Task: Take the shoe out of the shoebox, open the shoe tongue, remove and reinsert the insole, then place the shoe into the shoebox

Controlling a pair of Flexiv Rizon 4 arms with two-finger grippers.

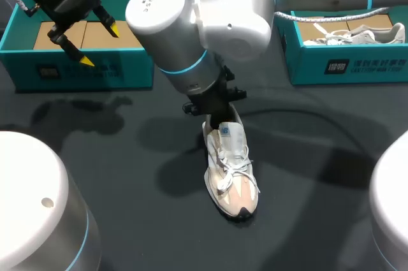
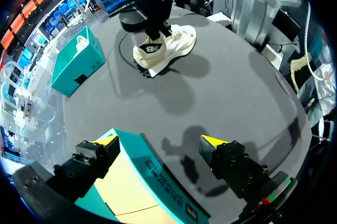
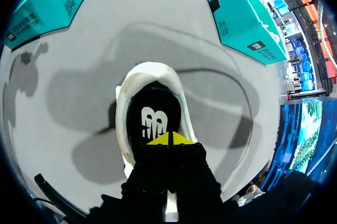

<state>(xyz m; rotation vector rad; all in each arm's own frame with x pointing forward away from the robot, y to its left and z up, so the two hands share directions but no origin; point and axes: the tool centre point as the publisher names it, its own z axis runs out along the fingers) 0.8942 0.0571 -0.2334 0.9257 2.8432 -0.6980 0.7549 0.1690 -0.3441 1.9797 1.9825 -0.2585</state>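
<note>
A white and beige shoe (image 1: 231, 169) lies on the dark table, toe toward the front edge. My right gripper (image 3: 168, 139) is shut, its yellow tips pressed together inside the heel opening, against the black insole (image 3: 154, 116) with a white logo. I cannot see anything pinched between the tips. In the head view the right arm (image 1: 191, 35) hides the heel. My left gripper (image 1: 97, 41) hangs open above the front wall of the left teal shoebox (image 1: 76, 70), with nothing between its fingers. From the left wrist, the shoe (image 2: 168, 50) lies far ahead of the left gripper (image 2: 158, 142).
A second teal shoebox (image 1: 344, 64) stands at the back right with another white shoe (image 1: 357, 34) in it. The left shoebox shows a cardboard floor (image 1: 64, 32). Two large white arm bases (image 1: 32, 201) stand at the front corners.
</note>
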